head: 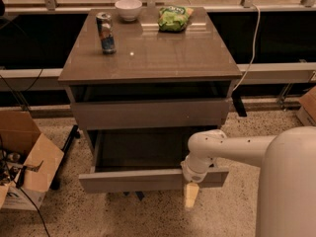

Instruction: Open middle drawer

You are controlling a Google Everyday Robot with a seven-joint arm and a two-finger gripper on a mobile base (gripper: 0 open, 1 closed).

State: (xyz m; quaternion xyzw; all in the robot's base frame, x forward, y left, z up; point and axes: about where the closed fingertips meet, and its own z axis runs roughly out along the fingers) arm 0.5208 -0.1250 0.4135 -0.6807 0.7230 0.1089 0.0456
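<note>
The grey-brown drawer cabinet [148,58] stands in the middle of the camera view. Its lower drawer [143,179] is pulled out toward me, and the dark inside shows behind its front panel. The drawer above it [148,113] is shut, with a dark open slot above it under the top. My white arm [232,147] reaches in from the right. My gripper [190,195] is at the right part of the pulled-out front panel, its pale tip hanging just below the panel's lower edge.
On the cabinet top stand a can [105,32], a white bowl [128,9] and a green chip bag [174,19]. An open cardboard box [27,157] sits on the floor at the left. A white cable [254,38] hangs at the right. My body [291,186] fills the lower right.
</note>
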